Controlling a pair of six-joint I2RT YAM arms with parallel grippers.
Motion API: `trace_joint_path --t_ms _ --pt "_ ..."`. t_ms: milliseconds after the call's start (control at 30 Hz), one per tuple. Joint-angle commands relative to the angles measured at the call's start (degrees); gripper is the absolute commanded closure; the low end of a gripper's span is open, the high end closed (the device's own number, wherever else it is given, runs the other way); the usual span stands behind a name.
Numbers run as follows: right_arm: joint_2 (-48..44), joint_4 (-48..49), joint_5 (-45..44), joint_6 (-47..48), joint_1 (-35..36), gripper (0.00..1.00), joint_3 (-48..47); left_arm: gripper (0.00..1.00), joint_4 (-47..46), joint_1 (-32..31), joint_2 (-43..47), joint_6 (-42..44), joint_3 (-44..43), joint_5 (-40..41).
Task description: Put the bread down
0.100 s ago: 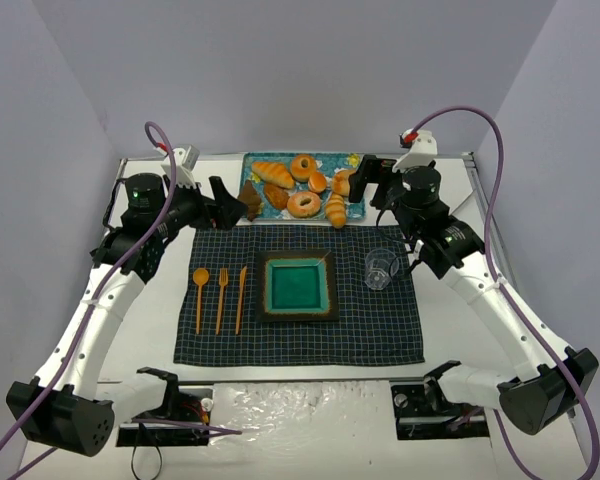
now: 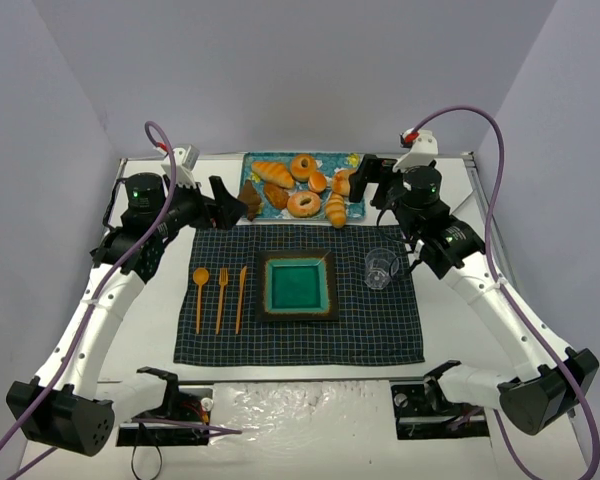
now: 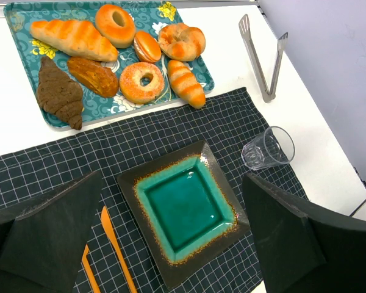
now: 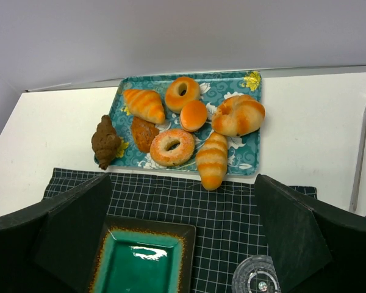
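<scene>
The bread (image 4: 238,115), a round plump orange bun with cream streaks, lies at the right end of the teal patterned tray (image 4: 245,152). It also shows in the left wrist view (image 3: 182,41) and in the top view (image 2: 342,183), partly behind my right gripper. My right gripper (image 2: 365,182) hovers open and empty at the tray's right end. My left gripper (image 2: 230,202) is open and empty beside the tray's left end. The square teal plate (image 2: 263,290) sits in the middle of the dark checked mat and holds nothing.
The tray also holds ring pastries (image 4: 171,147), ridged rolls (image 4: 211,160) and a brown croissant (image 4: 106,141) at its left edge. A clear glass (image 2: 381,268) stands right of the plate. Orange cutlery (image 2: 220,298) lies left of it. Metal tongs (image 3: 262,58) lie right of the tray.
</scene>
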State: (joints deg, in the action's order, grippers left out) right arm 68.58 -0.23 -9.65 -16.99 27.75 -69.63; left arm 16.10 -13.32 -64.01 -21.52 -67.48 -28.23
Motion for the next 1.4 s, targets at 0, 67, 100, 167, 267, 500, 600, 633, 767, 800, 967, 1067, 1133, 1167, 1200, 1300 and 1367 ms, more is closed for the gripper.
trace_joint_path --t_ms 0,67,100,167,267,500,600,633,767,800,967,1067,1133,1167,1200,1300,1367 --pt "-2.1 3.5 -0.6 0.2 -0.1 0.0 -1.8 0.03 -3.4 -0.4 0.5 0.7 -1.6 0.0" --pt "-1.3 3.0 -1.1 0.3 0.0 0.0 -2.7 0.03 -3.4 -0.4 0.4 0.7 -1.6 -0.1" --pt "-0.9 3.0 -1.6 0.4 0.0 0.0 -3.0 0.03 -3.4 -0.4 0.4 0.7 -1.6 -0.2" --pt "0.4 3.4 -2.9 0.9 -0.1 0.0 -3.8 0.03 -3.5 -0.4 0.5 0.7 -1.5 -0.2" --pt "5.2 3.4 -4.9 1.6 -2.0 0.0 -6.0 0.03 -3.5 -0.4 0.2 0.7 -1.6 -0.2" --pt "16.6 0.9 -2.3 -5.0 -17.7 0.0 -11.2 0.03 -3.4 -0.5 0.0 0.8 -1.5 0.1" --pt "21.8 0.4 -3.0 -5.2 -20.9 0.0 -12.7 0.03 -3.2 -0.5 -0.3 0.8 -1.5 0.2" --pt "23.4 0.4 -3.1 -5.3 -21.8 0.0 -13.1 0.03 -3.2 -0.5 -0.3 0.9 -1.6 0.2" --pt "29.0 -1.2 -3.5 -5.2 -25.0 0.0 -14.9 0.03 -3.0 -0.5 0.0 1.2 -1.6 0.4" --pt "30.0 -1.3 -3.5 -5.4 -25.9 0.0 -15.1 0.03 -3.0 -0.5 0.0 1.3 -1.7 0.6" --pt "35.6 -1.2 -2.3 -5.9 -29.1 0.0 -16.0 0.03 -2.7 -0.5 -0.2 1.4 -1.8 0.8" --pt "38.0 -1.2 -3.4 -5.5 -30.0 0.0 -16.2 0.03 -2.6 -0.4 -0.1 1.7 -1.8 1.1" --pt "39.3 -1.3 -3.9 -5.5 -30.6 0.0 -16.3 0.03 -2.5 -0.4 -0.1 1.7 -1.8 1.2" --pt "40.1 -1.3 -3.8 -5.5 -31.0 0.0 -16.3 0.03 -2.5 -0.4 -0.2 1.7 -1.8 1.2" --pt "40.8 -1.3 -3.5 -5.5 -31.4 0.0 -16.4 0.03 -2.5 -0.4 -0.2 1.7 -1.8 1.2" --pt "42.9 -1.2 -2.4 -5.7 -32.4 0.0 -16.5 0.03 -2.5 -0.4 -0.1 1.7 -1.9 1.1" --pt "44.1 -1.1 -2.4 -5.6 -32.7 0.0 -16.6 0.03 -2.5 -0.4 -0.1 1.7 -1.8 1.1"
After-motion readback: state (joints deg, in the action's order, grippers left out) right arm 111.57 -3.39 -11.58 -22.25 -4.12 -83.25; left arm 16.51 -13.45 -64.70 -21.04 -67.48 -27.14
